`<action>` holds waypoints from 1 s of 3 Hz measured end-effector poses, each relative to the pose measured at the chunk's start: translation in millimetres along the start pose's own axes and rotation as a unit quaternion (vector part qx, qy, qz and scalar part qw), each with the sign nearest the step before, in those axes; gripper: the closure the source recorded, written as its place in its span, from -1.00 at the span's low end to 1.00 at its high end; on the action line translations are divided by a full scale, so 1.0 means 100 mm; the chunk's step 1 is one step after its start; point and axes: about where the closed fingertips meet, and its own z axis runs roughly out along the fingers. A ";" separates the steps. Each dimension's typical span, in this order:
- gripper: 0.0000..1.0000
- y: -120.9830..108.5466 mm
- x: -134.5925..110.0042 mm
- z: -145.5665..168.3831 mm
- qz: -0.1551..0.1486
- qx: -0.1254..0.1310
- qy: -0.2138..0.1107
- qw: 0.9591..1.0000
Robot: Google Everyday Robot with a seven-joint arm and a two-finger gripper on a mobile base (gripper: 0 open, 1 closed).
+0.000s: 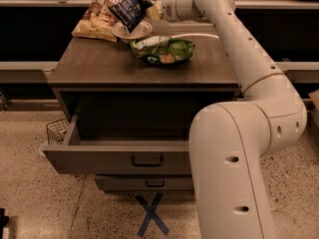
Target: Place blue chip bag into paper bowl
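Observation:
The blue chip bag (128,11) hangs tilted over the paper bowl (132,31) at the back of the wooden table, and its lower corner reaches down into the bowl. My gripper (151,8) is just right of the bag, at the end of the white arm that reaches in from the right. It is opening at the bag's upper right edge. The bowl's rim shows in front of and to the right of the bag.
A larger tan bag (98,14) lies just left of the bowl. A green bag (162,51) lies in front of it on the table top (99,66). The top drawer (119,156) below stands open. A wire basket (56,131) is at its left, and a blue X (152,214) marks the floor.

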 end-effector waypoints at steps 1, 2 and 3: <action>0.01 0.04 0.05 0.12 0.000 -0.003 0.005 1.000; -0.45 0.05 0.09 0.18 -0.002 -0.006 0.009 1.000; -0.90 0.05 0.10 0.19 -0.004 -0.007 0.010 1.000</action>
